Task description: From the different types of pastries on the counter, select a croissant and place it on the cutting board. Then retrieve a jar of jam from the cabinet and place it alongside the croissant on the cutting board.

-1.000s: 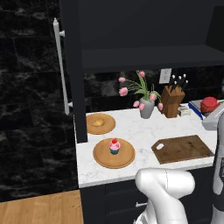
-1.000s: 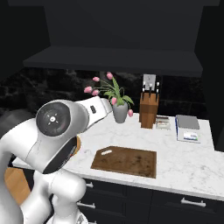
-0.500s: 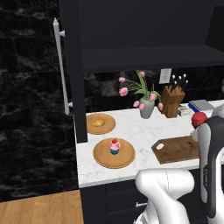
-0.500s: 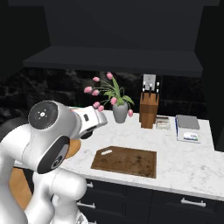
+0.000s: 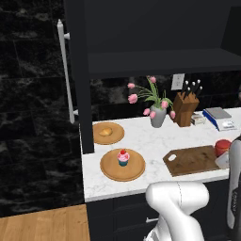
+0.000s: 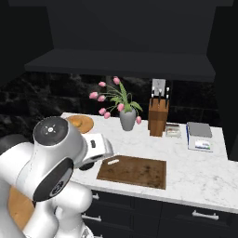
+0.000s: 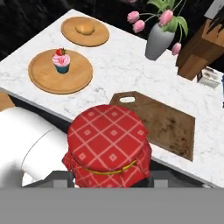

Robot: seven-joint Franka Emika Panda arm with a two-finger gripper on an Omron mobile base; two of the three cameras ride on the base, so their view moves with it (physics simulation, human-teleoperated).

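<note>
Kitchen: marble counter (image 5: 141, 141), knife block (image 5: 186, 109)

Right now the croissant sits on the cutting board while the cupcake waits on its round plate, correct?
Not quite. The croissant is on its own round wooden plate, and the cutting board is bare, as the hand view shows. The cupcake is indeed on its round plate.

cutting board (image 7: 168, 124) top lies bare under me; vase (image 7: 159, 41) & knife block (image 7: 202, 43) crowd behind it (back edge).
</note>
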